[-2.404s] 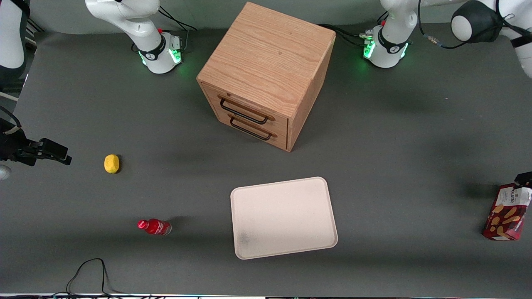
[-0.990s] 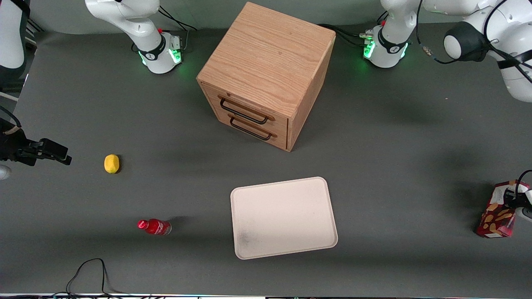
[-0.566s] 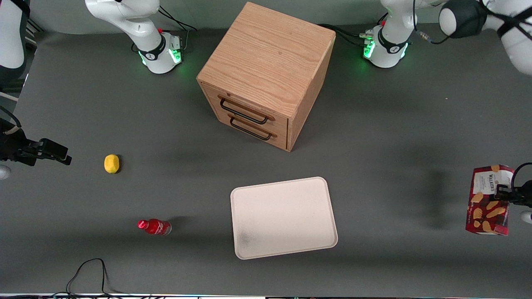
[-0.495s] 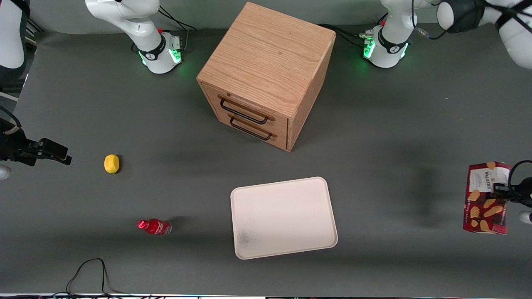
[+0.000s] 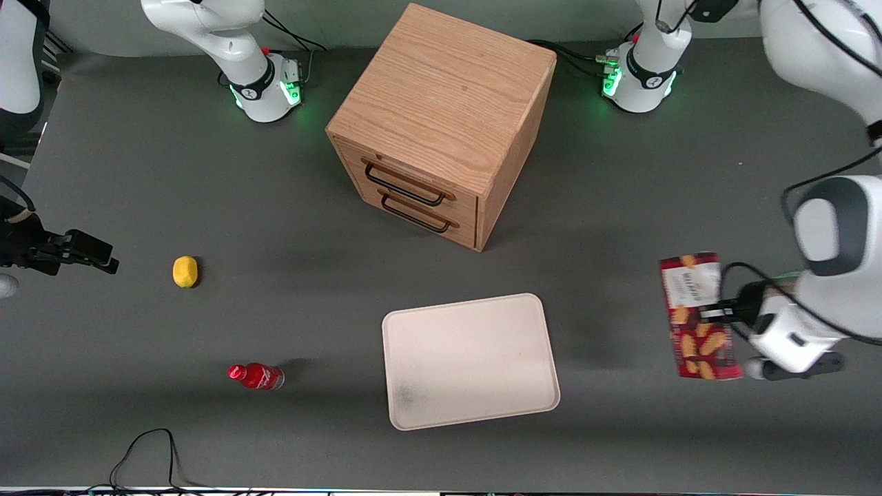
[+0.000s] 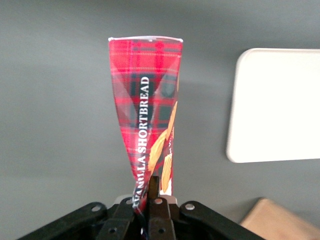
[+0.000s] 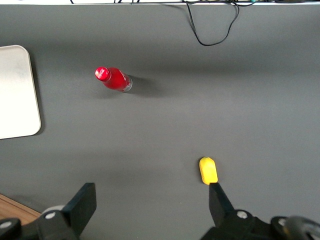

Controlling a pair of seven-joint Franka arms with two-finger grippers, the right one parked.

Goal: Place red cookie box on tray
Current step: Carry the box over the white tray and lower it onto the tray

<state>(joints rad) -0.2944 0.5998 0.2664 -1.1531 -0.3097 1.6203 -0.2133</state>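
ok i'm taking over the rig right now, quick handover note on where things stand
Gripper: shut on the red cookie box, holding it in the air at the working arm's end of the table.
Tray: on the table, nearer the front camera than the drawer cabinet, nothing on it.
Done: box picked up.
Left: carry the box over the tray, lower it, release.
Lemon and red bottle lie toward the parked arm's end.

Red tartan against grey and cream

We see the red cookie box point(image 6: 145, 107) in tartan, our black gripper point(image 6: 148, 202) pinching it; cream tray point(image 5: 468, 358), grey table point(image 5: 207, 172).
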